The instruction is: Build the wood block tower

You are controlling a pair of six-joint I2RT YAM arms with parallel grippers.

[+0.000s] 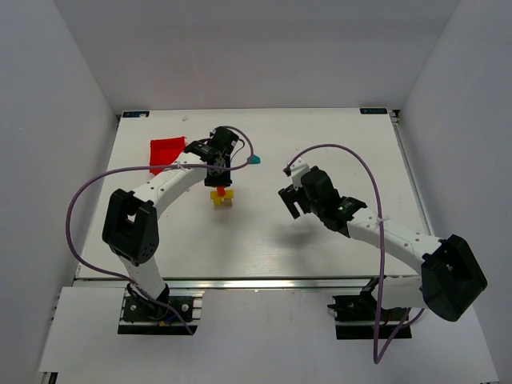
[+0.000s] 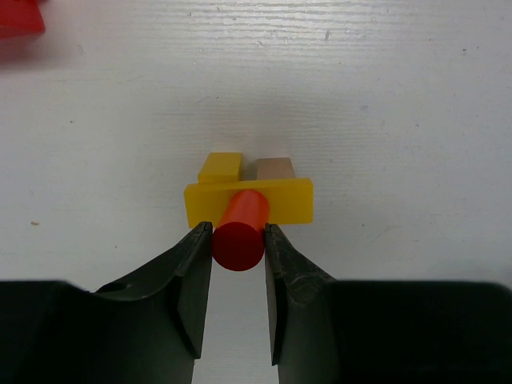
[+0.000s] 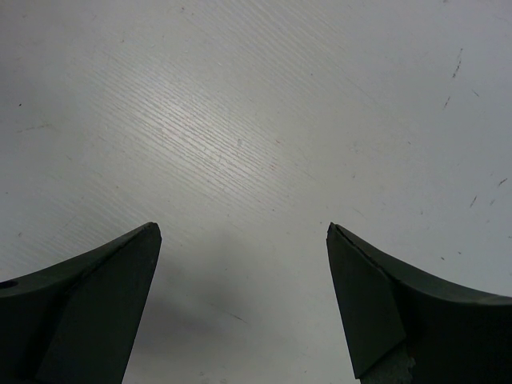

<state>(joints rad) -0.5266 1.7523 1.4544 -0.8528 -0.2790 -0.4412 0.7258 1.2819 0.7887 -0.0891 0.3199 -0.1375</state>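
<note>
Four stacked blocks (image 2: 290,200), one teal piece (image 1: 254,160) — one red bin (image 1: 166,150)

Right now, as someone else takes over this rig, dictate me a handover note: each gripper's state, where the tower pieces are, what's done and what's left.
Left gripper: jaws shut on the red cylinder, held upright over the yellow plank; whether it touches the plank cannot be told.
Right gripper: open, empty, above the table, away from the stack.
Done: the plank bridges a yellow block and a plain wood block.
Left: seat the cylinder and release it. A teal piece lies on the table farther back, probably next.
</note>
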